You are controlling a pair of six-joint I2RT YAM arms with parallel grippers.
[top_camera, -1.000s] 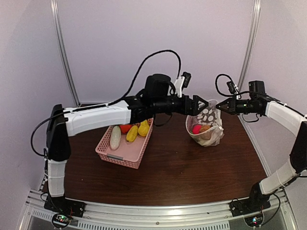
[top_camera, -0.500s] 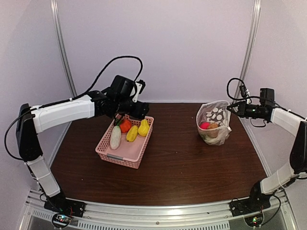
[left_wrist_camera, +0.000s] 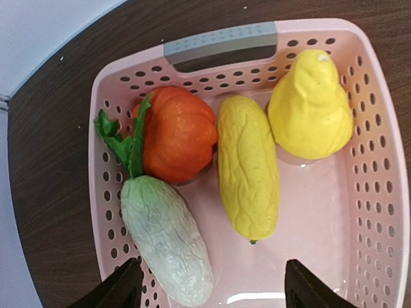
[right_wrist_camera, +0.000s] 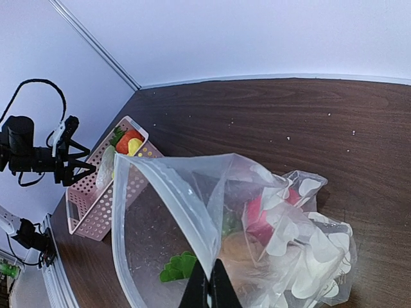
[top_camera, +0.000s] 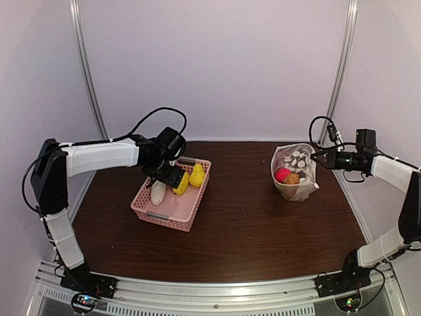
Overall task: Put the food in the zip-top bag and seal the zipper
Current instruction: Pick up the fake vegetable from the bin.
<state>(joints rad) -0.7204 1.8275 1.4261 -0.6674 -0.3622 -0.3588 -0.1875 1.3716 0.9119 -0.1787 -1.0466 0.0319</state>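
Overhead, the right gripper (top_camera: pixel 317 157) holds the clear dotted plastic zip-top bag (top_camera: pixel 297 179) upright on the tabletop (top_camera: pixel 250 237), likely so its mouth gapes; the left gripper (top_camera: pixel 170 175) hangs over the pink lattice basket (top_camera: pixel 164 212). Left wrist alone shows those jaws wide and empty above the white toy radish (left_wrist_camera: pixel 168 240). Right wrist alone shows jaws clamped on the bag's rim.

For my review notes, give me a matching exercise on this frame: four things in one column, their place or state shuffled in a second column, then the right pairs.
Column one
1. red toy fruit
2. orange pumpkin toy
3. right gripper
4. left gripper

Column two
A. hangs above the pink basket, jaws apart
B. lies inside the zip-top bag
C. shut on the bag's rim
D. lies in the basket beside a long yellow toy

Pairs: 1-B, 2-D, 3-C, 4-A
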